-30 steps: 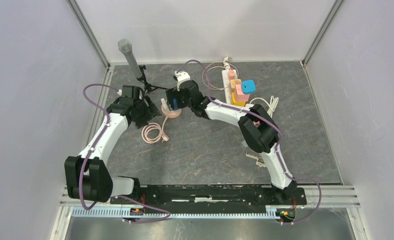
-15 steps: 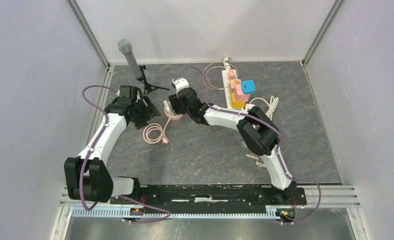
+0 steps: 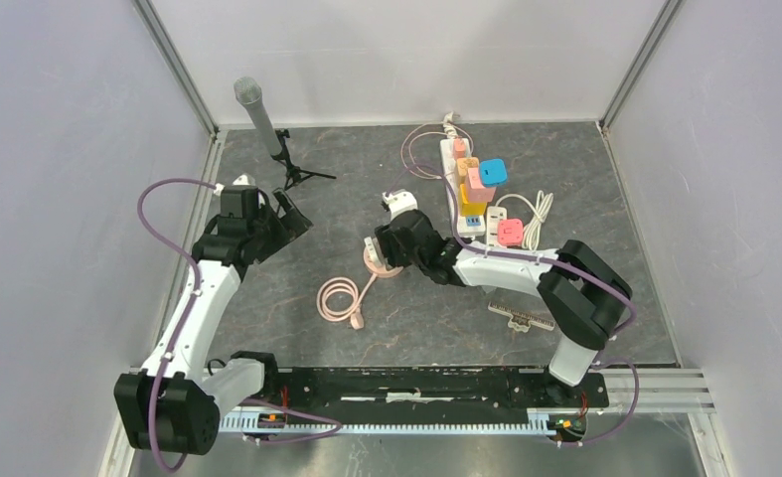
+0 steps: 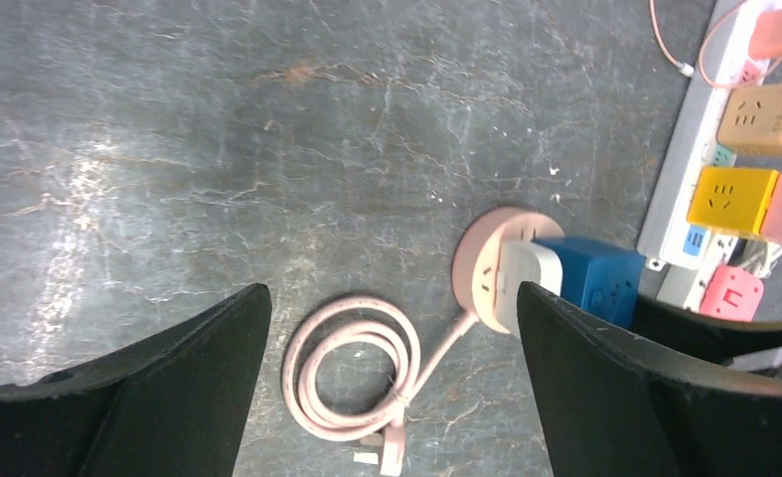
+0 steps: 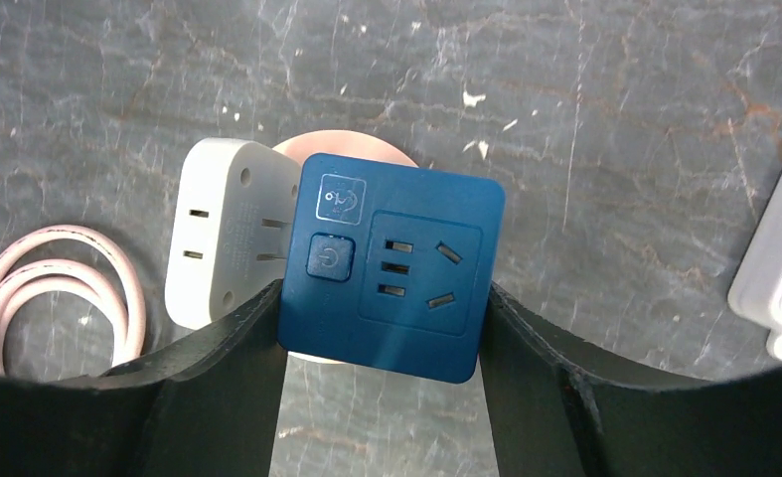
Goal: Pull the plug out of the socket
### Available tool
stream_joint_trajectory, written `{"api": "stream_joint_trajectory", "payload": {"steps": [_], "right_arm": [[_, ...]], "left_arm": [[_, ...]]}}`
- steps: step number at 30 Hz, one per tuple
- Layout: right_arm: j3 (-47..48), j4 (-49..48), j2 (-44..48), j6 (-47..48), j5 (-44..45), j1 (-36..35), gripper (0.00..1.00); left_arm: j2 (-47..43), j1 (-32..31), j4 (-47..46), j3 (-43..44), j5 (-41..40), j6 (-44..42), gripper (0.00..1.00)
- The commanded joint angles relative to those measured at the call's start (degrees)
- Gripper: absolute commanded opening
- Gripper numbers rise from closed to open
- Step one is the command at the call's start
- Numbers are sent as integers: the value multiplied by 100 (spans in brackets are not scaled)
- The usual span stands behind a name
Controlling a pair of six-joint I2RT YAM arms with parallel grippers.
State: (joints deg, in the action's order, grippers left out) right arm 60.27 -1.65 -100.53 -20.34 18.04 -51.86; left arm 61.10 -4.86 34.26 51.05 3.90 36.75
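The round pink socket lies mid-table with a white adapter and a blue cube plug standing on it. My right gripper is shut on the blue plug, one finger on each side of it. In the left wrist view the pink socket, the white adapter and the blue plug sit together. My left gripper is open and empty, well to the left of the socket. The socket's pink cable lies coiled in front of it.
A white power strip with pink, orange, yellow and blue cube plugs runs along the back right. A microphone on a stand is at the back left. A comb-like strip and a white corded plug lie to the right.
My right gripper has moved toward the near right with the blue plug, and the pink socket and its cable came along. My left gripper rose a little.
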Motion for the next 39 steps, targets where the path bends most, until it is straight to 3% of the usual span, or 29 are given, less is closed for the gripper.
{"api": "stream_joint_trajectory", "payload": {"steps": [1,3,5,9,16,21,33,39], "right_arm": [[-231,150,362,-325,-127,-145,60],[-105,378,351,-384,-128,-150,75],[155,640,297,-424,-51,-154,84],[645,1148,233,-496,118,-148,87],[966,1494,91,-554,137,-133,85],[1409,2361,-286,-590,-4,-53,82],[837,1681,-92,-469,-422,117,63],[852,1566,-97,-648,-410,122,55]], "left_arm": [[-225,124,54,-103,-452,-247,100],[-215,148,31,-87,259,-242,100],[-100,145,-139,-105,1362,-338,100],[-63,87,-732,-527,2461,79,100],[165,-221,-1651,-1086,2647,711,98],[701,-452,-2253,-1061,2734,1087,98],[2133,-909,-2549,-483,2747,1168,87],[2368,-963,-2335,-472,2699,908,74]]}}
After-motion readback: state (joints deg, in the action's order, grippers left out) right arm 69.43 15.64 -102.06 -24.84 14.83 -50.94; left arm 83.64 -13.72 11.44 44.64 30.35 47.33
